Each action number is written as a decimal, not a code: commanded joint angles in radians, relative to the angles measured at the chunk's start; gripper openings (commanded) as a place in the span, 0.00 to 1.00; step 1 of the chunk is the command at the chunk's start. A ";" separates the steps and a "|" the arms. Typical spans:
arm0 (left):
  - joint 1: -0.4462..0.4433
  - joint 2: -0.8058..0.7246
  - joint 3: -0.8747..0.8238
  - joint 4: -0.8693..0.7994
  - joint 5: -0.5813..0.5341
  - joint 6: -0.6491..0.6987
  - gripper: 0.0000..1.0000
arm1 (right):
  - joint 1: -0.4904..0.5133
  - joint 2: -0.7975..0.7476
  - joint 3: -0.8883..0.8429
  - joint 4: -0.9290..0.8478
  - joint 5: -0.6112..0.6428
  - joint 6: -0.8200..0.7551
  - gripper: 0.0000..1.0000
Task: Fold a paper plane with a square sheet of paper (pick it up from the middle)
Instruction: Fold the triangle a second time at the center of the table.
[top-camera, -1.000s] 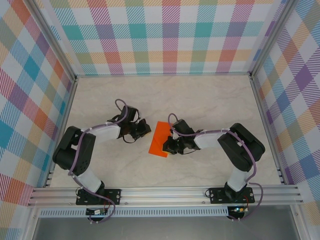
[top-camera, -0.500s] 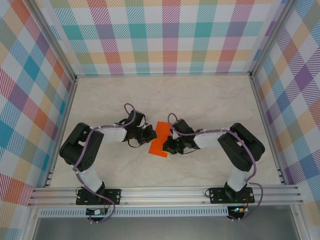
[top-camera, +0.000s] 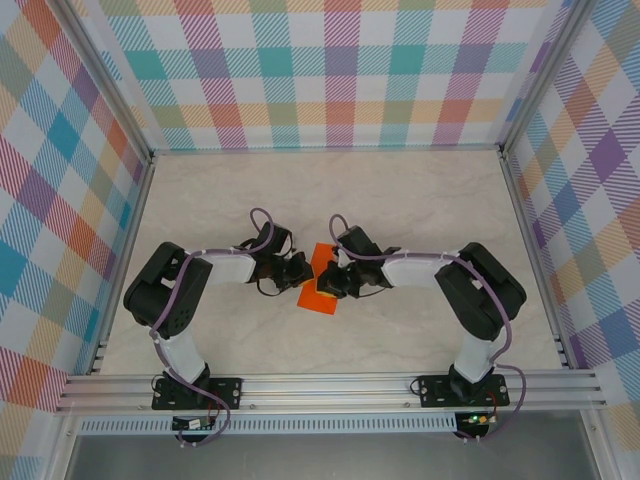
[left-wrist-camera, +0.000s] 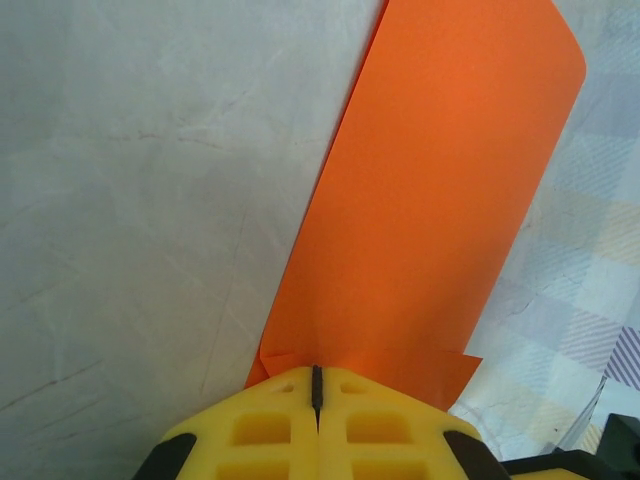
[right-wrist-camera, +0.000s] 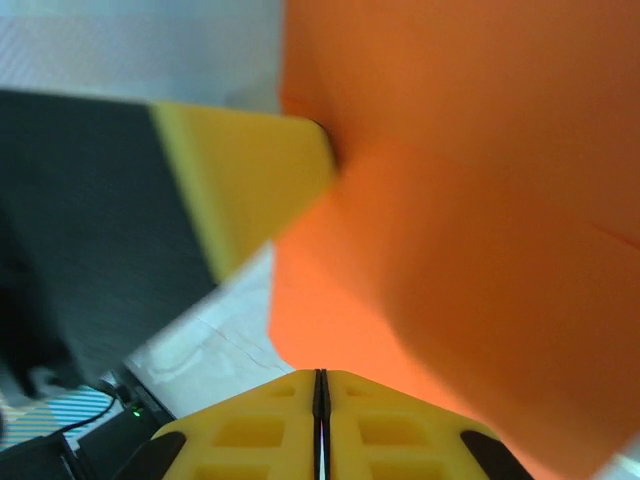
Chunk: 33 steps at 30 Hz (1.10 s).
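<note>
Orange plane near the middle of the bench, between the two arms; in shape a folded oblong strip, one far corner rounded. Left gripper clenched, jaws pressed together on the near short edge of the plane, two small folded tabs just beside them. Right gripper slightly open, at the plane from the opposite side. From above, both grippers tip to tip over the strip, close together. In the right wrist view, yellow tip of the left gripper against the plane. Contact between plane and bench not discernible.
</note>
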 joint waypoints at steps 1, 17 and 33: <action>-0.001 0.023 -0.021 -0.038 -0.068 0.012 0.00 | 0.005 0.060 0.043 -0.020 -0.004 -0.016 0.11; -0.001 0.034 -0.031 -0.022 -0.070 -0.008 0.00 | 0.002 0.117 -0.037 -0.001 -0.006 -0.024 0.11; 0.006 0.039 -0.053 -0.030 -0.110 -0.036 0.00 | 0.002 -0.041 -0.205 -0.005 -0.072 -0.015 0.13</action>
